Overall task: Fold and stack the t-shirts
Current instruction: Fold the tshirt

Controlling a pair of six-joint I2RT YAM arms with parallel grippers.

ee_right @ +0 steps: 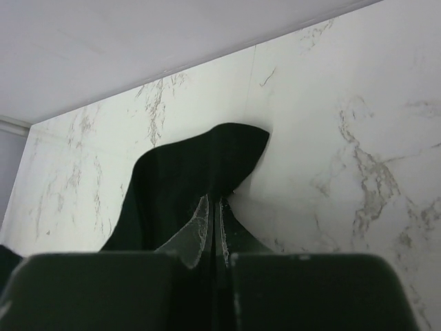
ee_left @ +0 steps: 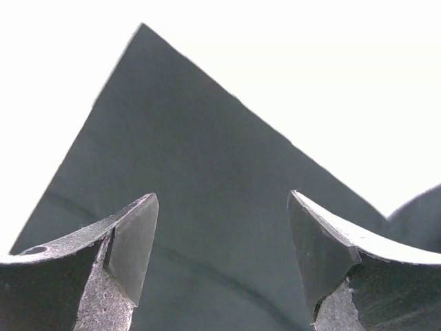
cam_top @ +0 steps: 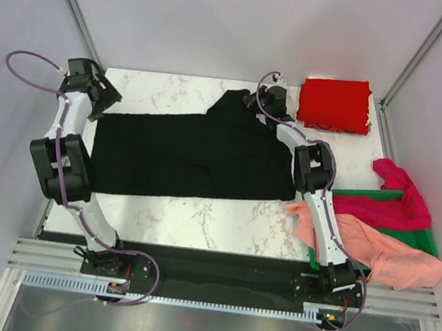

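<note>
A black t-shirt (cam_top: 190, 158) lies spread across the marble table (cam_top: 199, 211). My left gripper (cam_top: 106, 99) is at the shirt's far left corner. Its jaws stand open above the black cloth (ee_left: 207, 138), with nothing pinched between them (ee_left: 220, 203). My right gripper (cam_top: 261, 104) is at the shirt's far right edge, shut on a raised fold of the black cloth (ee_right: 200, 172), which bunches up past the closed fingertips (ee_right: 215, 203). A bright red t-shirt (cam_top: 335, 104) sits folded at the back right corner.
At the right edge, a magenta shirt (cam_top: 398, 199) and a salmon-pink shirt (cam_top: 380, 250) hang crumpled over a green bin (cam_top: 422, 239). Grey walls close in the table at the back and on both sides.
</note>
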